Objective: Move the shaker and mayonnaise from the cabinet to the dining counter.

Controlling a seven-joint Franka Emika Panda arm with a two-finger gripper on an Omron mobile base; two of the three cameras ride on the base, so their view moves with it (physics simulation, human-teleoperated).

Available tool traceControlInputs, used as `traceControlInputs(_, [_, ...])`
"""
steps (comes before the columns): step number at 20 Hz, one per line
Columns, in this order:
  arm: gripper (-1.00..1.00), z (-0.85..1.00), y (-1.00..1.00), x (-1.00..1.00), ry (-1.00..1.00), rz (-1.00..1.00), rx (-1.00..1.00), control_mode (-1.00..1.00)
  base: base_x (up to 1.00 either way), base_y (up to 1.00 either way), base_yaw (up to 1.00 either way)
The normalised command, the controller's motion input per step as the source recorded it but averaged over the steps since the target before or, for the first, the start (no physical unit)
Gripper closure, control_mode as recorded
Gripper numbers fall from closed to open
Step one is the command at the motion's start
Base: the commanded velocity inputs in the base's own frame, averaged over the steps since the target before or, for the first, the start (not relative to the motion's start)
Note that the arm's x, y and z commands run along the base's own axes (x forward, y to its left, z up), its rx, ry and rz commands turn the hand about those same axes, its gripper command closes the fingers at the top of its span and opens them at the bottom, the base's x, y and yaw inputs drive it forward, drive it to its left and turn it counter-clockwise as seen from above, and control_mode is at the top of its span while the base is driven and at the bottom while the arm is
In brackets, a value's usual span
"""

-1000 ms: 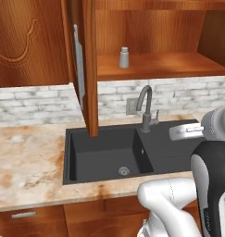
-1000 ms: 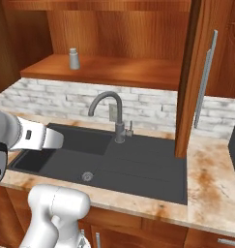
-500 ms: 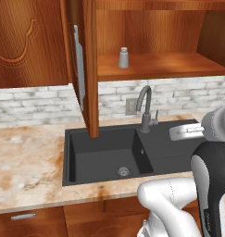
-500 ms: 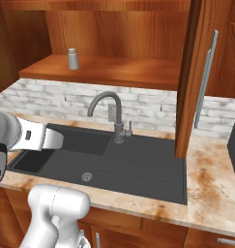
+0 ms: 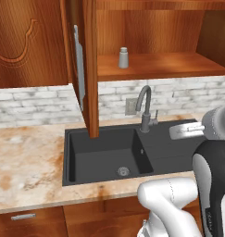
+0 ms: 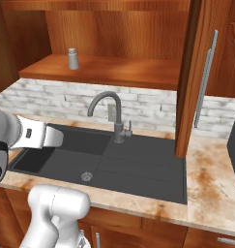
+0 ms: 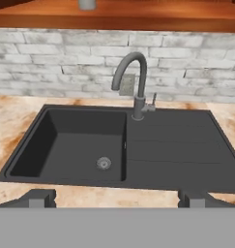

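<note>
The gripper (image 7: 116, 197) is opened wide and holds nothing; in the hand view its two dark fingertips (image 7: 37, 197) stand far apart at the bottom, over the front edge of the counter (image 5: 26, 166), and they touch nothing. The hand looks toward the black sink (image 7: 119, 145) from the front.

The shaker (image 5: 123, 57) stands upright on the lower shelf of the cabinet (image 5: 21, 41), near the front edge of that shelf and toward its left part, well above the sink. In the right base view the shaker (image 6: 73, 58) is at the left end of the shelf, close to the inner corner of the cabinet (image 6: 114, 68). In the hand view only the bottom of the shaker (image 7: 87, 4) is seen, at the top edge. I cannot see the mayonnaise jar on the part of the shelf that is shown.

The cabinet door (image 5: 90, 69) is open and stands edge-on, with its long silver handle (image 5: 78, 69) beside it. The grey faucet (image 5: 146, 109) rises at the back edge of the sink, between the basin and the drain board. Behind it is the wall of pale bricks (image 6: 66, 99). The counter around the sink is beige with orange-brown blotches. The white arm (image 5: 211, 166) is low, in front of the sink.
</note>
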Motion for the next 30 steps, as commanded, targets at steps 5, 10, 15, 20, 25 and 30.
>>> traceControlInputs(5, [-1.0,0.52,0.0,0.0,-0.01,0.1,0.0,-1.0,0.0,0.0,0.0])
traceControlInputs(10, [-1.0,0.5,0.02,0.0,0.0,0.06,-0.02,-1.0,0.0,0.0,0.0])
traceControlInputs(15, [-1.0,0.23,0.15,0.15,-0.03,0.07,0.0,-1.0,0.0,0.0,0.0])
traceControlInputs(20, [-1.0,0.05,0.11,0.22,-0.09,0.1,0.0,-1.0,0.0,0.0,0.0])
traceControlInputs(25, [-1.0,0.04,0.11,0.24,-0.1,0.08,0.07,-1.0,0.0,0.0,0.0])
traceControlInputs(30, [-1.0,0.14,0.06,0.3,-0.01,0.01,0.09,-1.0,0.0,0.0,0.0])
